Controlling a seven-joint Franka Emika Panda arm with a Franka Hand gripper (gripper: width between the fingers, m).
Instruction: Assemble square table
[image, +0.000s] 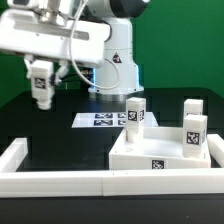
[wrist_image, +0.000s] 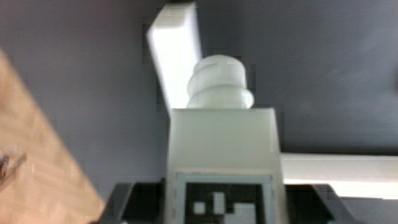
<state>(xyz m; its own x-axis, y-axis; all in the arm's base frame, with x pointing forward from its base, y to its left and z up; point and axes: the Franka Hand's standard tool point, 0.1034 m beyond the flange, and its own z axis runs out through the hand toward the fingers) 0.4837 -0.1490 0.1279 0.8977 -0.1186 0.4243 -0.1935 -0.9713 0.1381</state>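
The white square tabletop (image: 158, 152) lies flat at the exterior view's right, a tag on its front edge. Three white tagged legs stand upright on it: one at the back left (image: 134, 112), one at the back right (image: 191, 110), one at the front right (image: 193, 136). My gripper (image: 40, 78) hangs high over the black table at the exterior view's left, shut on the fourth leg (image: 42, 92). In the wrist view the gripper (wrist_image: 222, 205) grips the leg (wrist_image: 222, 130) by its tagged end, and the rounded threaded tip points away from it.
The marker board (image: 100, 120) lies on the table in front of the robot base (image: 115, 70). The long white rim (image: 60, 178) borders the front and left of the work surface; parts of it show in the wrist view (wrist_image: 173, 50).
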